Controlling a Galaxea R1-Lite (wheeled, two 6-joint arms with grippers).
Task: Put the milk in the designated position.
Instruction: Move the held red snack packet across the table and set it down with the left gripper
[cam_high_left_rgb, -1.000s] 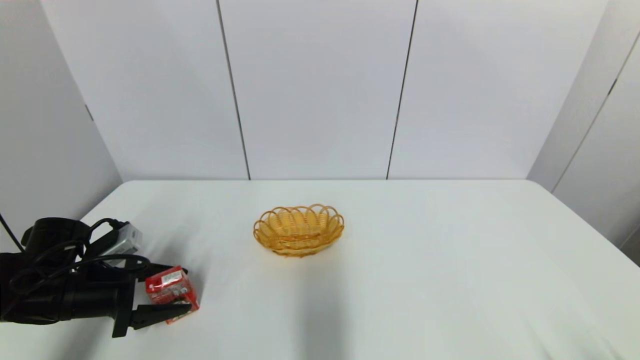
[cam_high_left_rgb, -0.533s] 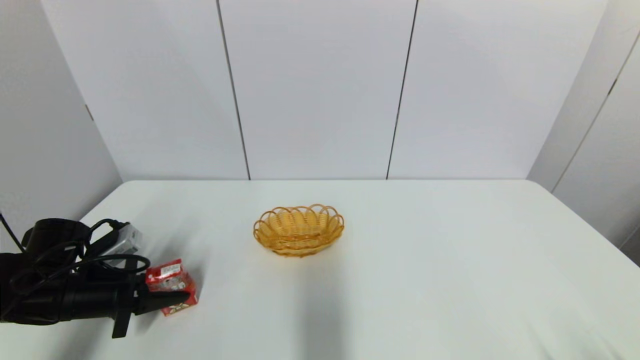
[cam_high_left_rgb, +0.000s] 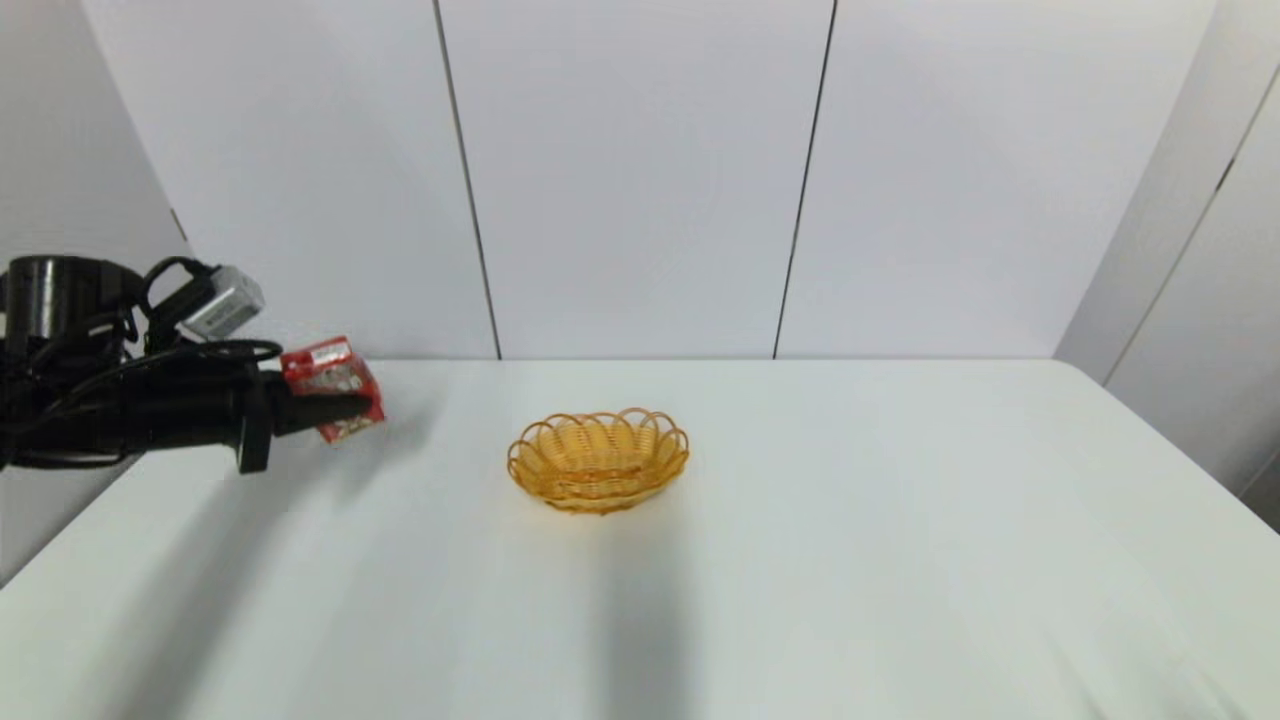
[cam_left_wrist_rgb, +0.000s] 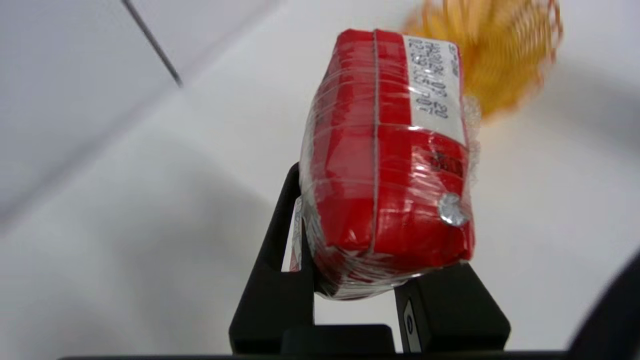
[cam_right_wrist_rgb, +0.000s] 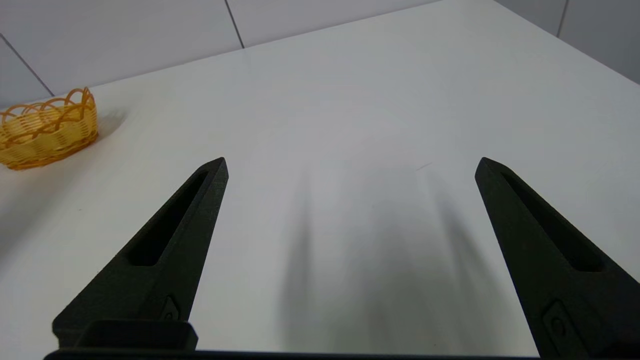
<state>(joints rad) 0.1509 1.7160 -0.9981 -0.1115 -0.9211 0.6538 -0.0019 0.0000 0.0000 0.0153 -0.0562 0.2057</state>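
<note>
Gripping the milk (cam_high_left_rgb: 331, 388) between its closed fingers, the left tool (cam_high_left_rgb: 335, 408) is held above the far left part of the surface (cam_high_left_rgb: 850, 560), well apart from the basket (cam_high_left_rgb: 597, 460). The right tool (cam_right_wrist_rgb: 350, 167) is parked with fingers spread wide.

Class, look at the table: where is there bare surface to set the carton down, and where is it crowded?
Bare table lies all around the basket. The left gripper holds the milk aloft at the left edge, the only busy spot.
</note>
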